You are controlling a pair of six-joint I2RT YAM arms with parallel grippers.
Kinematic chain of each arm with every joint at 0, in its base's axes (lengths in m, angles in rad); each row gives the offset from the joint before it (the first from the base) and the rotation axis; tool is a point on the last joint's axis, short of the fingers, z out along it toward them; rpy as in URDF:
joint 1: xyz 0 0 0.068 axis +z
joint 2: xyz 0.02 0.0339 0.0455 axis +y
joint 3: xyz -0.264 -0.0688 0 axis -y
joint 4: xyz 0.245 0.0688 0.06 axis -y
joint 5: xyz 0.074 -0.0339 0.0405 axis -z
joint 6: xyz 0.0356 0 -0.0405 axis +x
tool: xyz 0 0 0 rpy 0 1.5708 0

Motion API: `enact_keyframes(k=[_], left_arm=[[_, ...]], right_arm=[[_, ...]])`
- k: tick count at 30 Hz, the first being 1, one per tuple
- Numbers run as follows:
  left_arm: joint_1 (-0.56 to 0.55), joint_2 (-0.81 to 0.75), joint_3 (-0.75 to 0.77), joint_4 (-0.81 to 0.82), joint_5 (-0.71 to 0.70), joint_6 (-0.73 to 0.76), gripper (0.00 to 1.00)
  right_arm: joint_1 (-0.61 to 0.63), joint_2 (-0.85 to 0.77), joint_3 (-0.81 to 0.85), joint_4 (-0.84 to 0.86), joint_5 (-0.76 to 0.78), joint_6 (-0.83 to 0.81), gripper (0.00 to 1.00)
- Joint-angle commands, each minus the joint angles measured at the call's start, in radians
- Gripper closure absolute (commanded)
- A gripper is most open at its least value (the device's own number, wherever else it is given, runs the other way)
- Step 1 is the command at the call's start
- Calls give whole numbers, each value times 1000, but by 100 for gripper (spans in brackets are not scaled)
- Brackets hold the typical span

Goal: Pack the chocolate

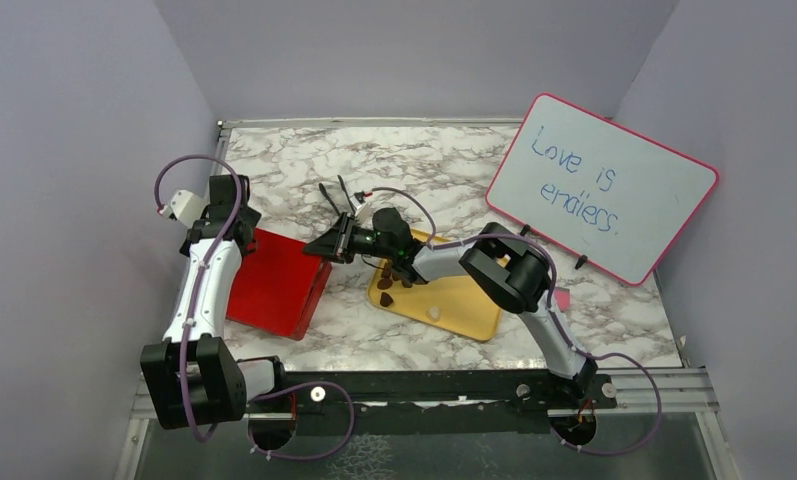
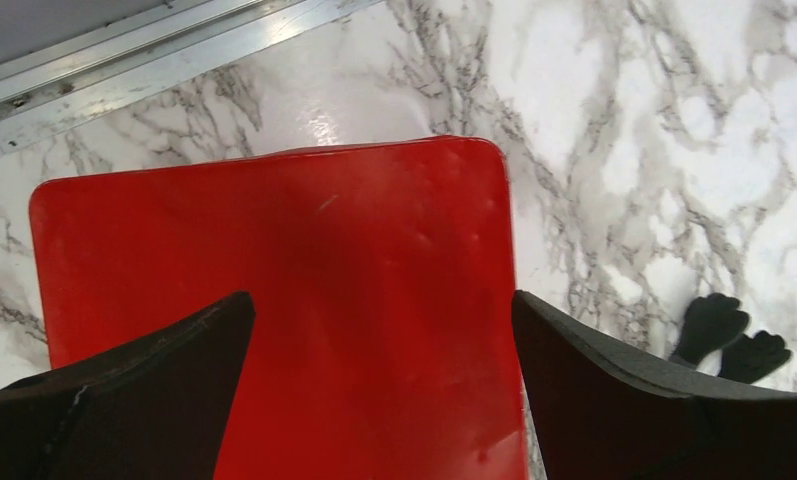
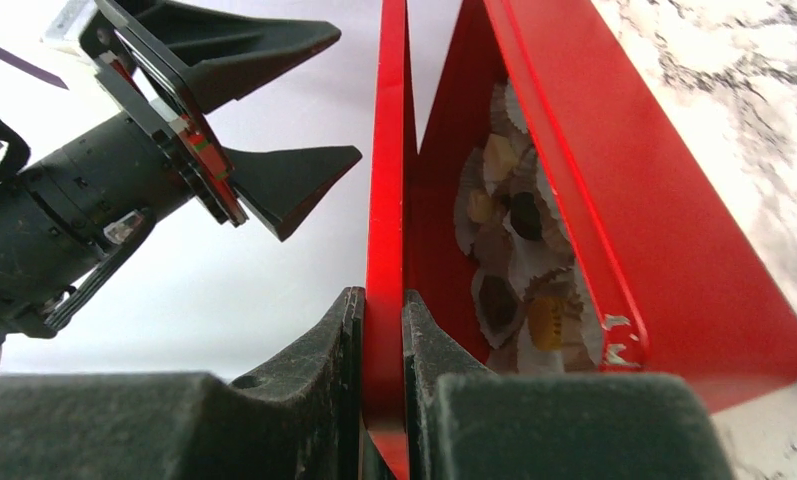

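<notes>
A red box [image 1: 274, 285] lies at the left of the table. My right gripper [image 1: 326, 245] reaches across to its right edge and is shut on the thin edge of the red lid [image 3: 386, 200], which stands a little apart from the rest of the box. Through that gap the right wrist view shows chocolate [image 3: 499, 300] in white paper cups inside. More chocolate [image 1: 386, 285] lies on the yellow tray [image 1: 464, 305]. My left gripper [image 2: 381, 300] hangs open over the lid [image 2: 274, 250], its fingers apart and touching nothing; the right wrist view shows this gripper [image 3: 346, 95] too.
A pink-framed whiteboard [image 1: 599, 185] with writing leans at the back right. A small black stand [image 1: 336, 200] holds the whiteboard. An aluminium rail [image 2: 154, 45] borders the marble table. Purple walls close in on three sides.
</notes>
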Motion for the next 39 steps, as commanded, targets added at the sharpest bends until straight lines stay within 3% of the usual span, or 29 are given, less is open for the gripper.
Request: enact_keyframes(k=[1,14,28,39], left_arm=[[33,-17,-41,-17,0,-30,1],[52,30,-65,-8,6,-9,1],[52,108,-130,29,10,16,1],[53,105,-88,33,62,61,1]], right_arm=[[-2,11,-36,71,57,8,99],[-12,30,-60,74,82,-10,99],[-22,8,-12,-57,109,-140,83],[-48,42,38,-142,110,-207,83]])
